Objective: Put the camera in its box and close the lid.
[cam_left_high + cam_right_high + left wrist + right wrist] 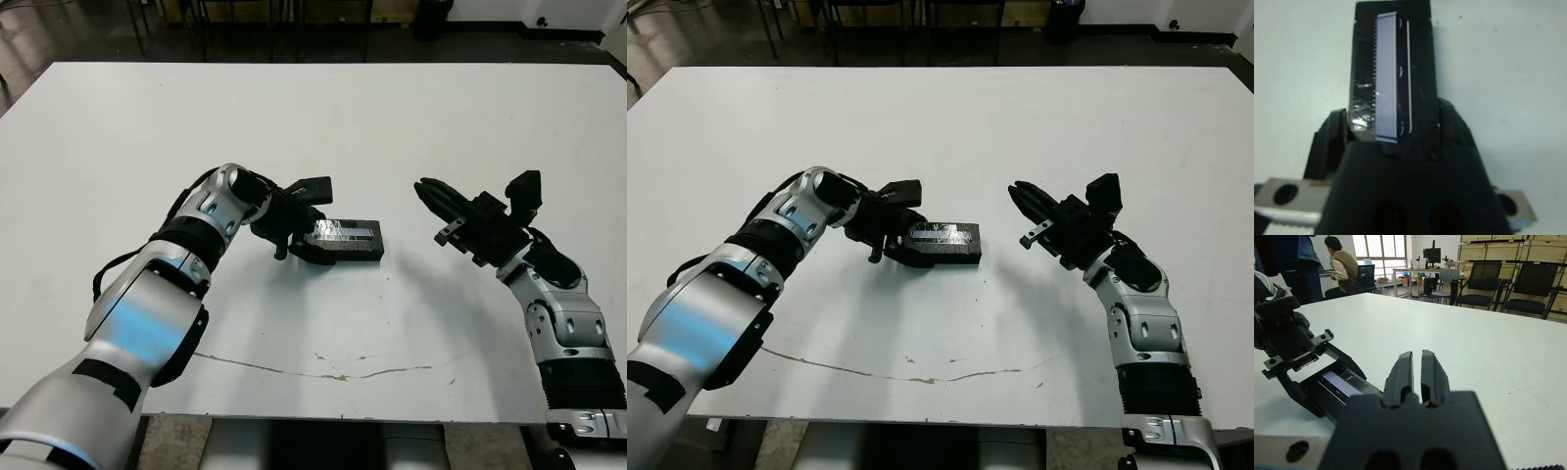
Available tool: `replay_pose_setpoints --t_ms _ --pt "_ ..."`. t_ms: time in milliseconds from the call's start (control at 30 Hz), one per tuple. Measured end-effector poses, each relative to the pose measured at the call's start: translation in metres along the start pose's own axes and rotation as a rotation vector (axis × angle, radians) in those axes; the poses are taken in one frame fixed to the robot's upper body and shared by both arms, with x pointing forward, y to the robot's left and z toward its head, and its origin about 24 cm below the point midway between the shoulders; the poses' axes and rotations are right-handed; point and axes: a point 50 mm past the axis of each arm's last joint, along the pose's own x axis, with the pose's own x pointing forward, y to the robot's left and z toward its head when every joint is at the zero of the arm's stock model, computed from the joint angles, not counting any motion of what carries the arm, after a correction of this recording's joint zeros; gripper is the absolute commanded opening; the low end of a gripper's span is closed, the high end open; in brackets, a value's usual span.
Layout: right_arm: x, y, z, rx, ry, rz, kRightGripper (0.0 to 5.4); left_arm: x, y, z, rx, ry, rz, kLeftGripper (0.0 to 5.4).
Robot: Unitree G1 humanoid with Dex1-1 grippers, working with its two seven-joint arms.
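Scuff marks trail across the near part of the white table, in front of both arms. Beyond them, at mid-table, the lid lies flat with its pale glossy strip facing up; whether the box sits beneath it cannot be told, since only black walls show under the top face.

On the lid's left end is the left gripper. One black finger rises above and behind that end, the other lies low at its near corner, so the jaws stand apart with the lid's end between them. The left wrist view shows the lid running straight out from the gripper's body, dark fingers on either side of it, though whether the fingers press on it is hard to make out.

To the right, well apart from the lid, the right gripper hovers above the table holding nothing, its two fingers drawn together with only a thin slit between.

Camera not visible anywhere.
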Motion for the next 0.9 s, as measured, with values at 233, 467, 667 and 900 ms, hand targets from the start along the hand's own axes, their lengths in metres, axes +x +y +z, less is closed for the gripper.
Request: replay_pose_setpoints --t_ms 233,467,667,900 --pt "0.001 0.000 0.002 -0.009 0.004 -0.015 0.00 -0.004 0.001 0.002 0.045 0.012 -0.022 3.94" --pt "0.001 0.001 0.002 -0.003 0.012 -0.017 0.00 -0.014 0.002 -0.007 0.075 0.021 0.007 5.39" --pt "0.001 0.001 0.002 -0.004 0.010 -0.014 0.00 -0.021 0.000 -0.022 0.028 -0.012 0.035 5.39" --pt "0.001 0.001 0.001 -0.005 0.005 -0.003 0.00 -0.045 -0.010 -0.057 -0.051 -0.121 0.155 5.39"
